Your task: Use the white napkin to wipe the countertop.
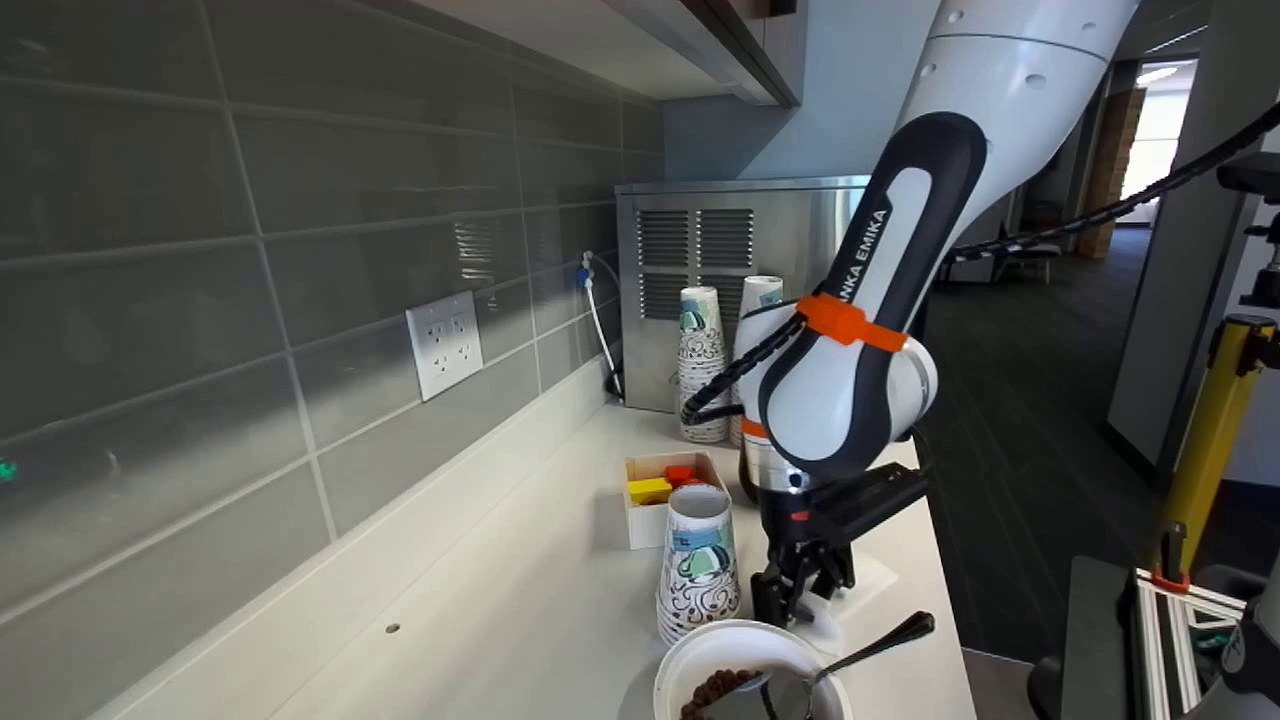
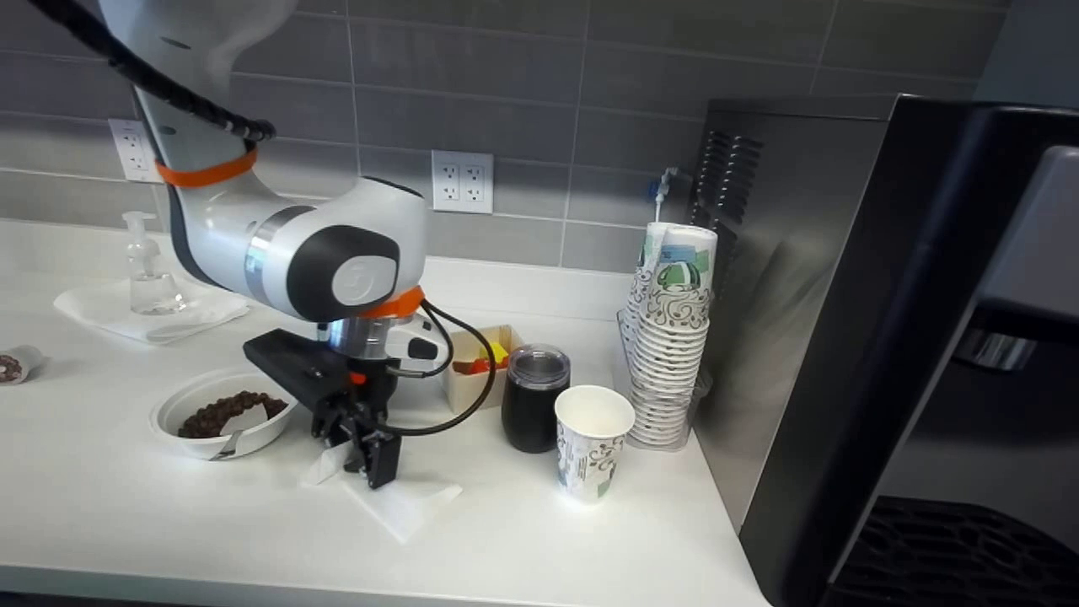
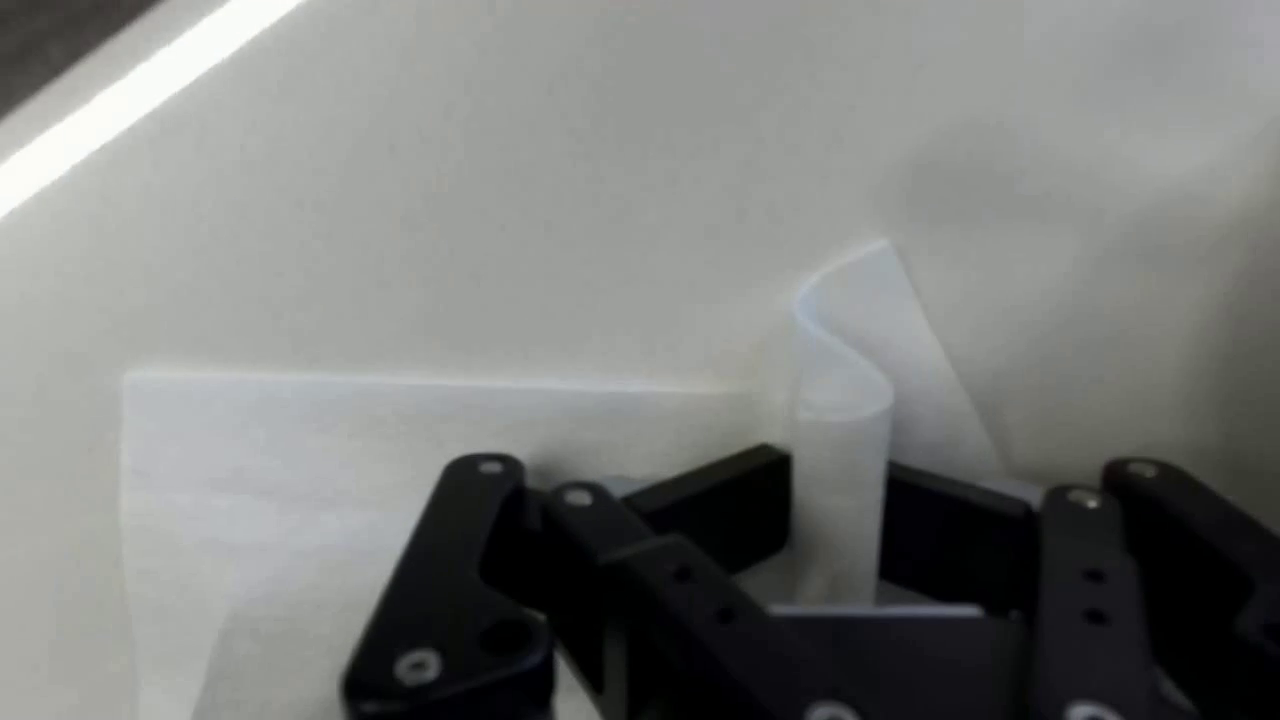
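The white napkin (image 2: 409, 510) lies on the off-white countertop (image 2: 211, 539), with its middle pinched up into an upright fold. It also shows in an exterior view (image 1: 865, 585), partly behind the gripper. In the wrist view the napkin (image 3: 300, 450) spreads flat to the left, and a folded corner sticks out to the right. My gripper (image 3: 838, 510) points down and is shut on the fold, its fingertips on both sides of it. The gripper shows low over the countertop in both exterior views (image 2: 371, 472) (image 1: 800, 605). The countertop (image 3: 500, 200) also fills the wrist view's background.
A bowl of cereal (image 2: 169, 426) with a spoon (image 1: 880, 640) stands close to the gripper. A short cup stack (image 1: 700, 580) is beside it. A box (image 2: 472, 394), black tumbler (image 2: 531, 413), paper cup (image 2: 590, 455) and tall cup stacks (image 2: 674, 371) stand towards the steel machine (image 2: 784, 295).
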`<action>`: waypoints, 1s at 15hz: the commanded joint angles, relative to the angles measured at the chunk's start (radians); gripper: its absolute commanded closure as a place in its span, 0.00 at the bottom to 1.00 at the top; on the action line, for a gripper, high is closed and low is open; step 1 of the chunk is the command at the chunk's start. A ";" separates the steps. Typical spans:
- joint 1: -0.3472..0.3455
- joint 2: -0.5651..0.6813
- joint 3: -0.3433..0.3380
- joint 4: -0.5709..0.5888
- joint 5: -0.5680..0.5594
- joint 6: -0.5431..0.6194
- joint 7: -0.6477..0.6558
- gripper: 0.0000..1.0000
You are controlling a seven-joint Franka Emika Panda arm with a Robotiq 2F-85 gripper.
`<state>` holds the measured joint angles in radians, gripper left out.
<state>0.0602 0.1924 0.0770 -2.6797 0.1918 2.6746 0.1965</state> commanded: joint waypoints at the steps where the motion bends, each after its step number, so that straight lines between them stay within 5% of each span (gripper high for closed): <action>1: 0.034 -0.120 0.023 -0.136 0.004 -0.032 0.035 0.97; 15: 0.039 -0.094 -0.116 -0.072 -0.174 -0.068 0.706 0.97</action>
<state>0.1071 0.1199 -0.0019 -2.7533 0.0836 2.6100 0.7876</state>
